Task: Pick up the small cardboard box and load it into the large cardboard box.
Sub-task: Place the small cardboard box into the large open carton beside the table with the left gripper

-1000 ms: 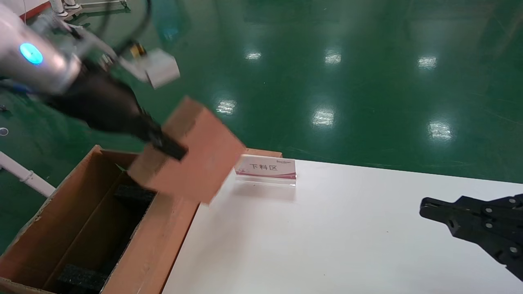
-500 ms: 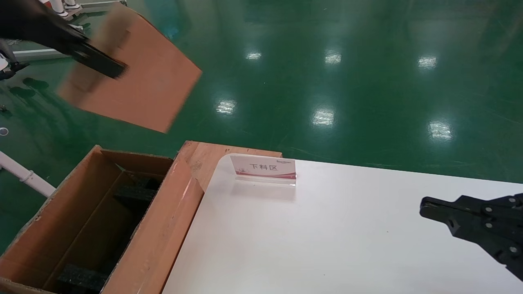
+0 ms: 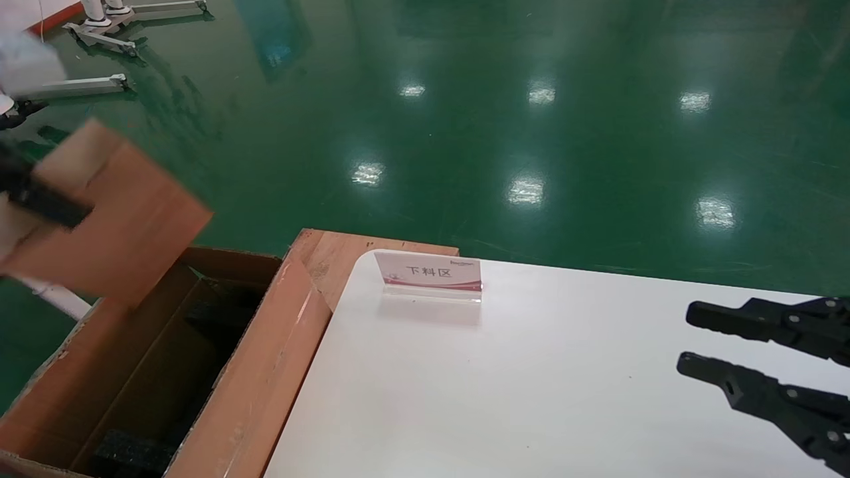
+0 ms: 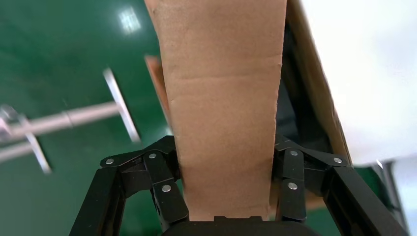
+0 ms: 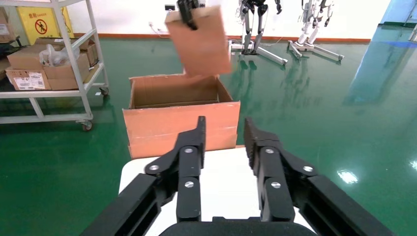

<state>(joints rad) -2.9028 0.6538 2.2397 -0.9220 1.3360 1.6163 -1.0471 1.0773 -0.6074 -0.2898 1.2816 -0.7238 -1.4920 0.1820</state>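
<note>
— Left pincer point(image 4: 223, 189), what has it got?
— It is clamped on the small cardboard box point(image 3: 109, 216), one finger point(image 4: 164, 189) pressed to a broad side. In the head view the box hangs tilted at the left edge of the frame, above the far left corner of the large cardboard box point(image 3: 262, 372).
— Touching that carton?
— I cannot tell from the head view; from the right wrist view the small box point(image 5: 199, 42) hangs clear above the open carton point(image 5: 179, 123).
— What's in the carton?
— Black foam blocks point(image 3: 126, 451) low inside it. It stands open just beside the left edge of the white desk point(image 3: 531, 398).
— And the right pincer point(image 3: 684, 342)?
— Lower right of the frame, over the desk, fingers apart and holding nothing. A small sign point(image 3: 430, 275) stands at the desk's far left corner, with a reddish wooden board point(image 3: 332, 255) beside it.
</note>
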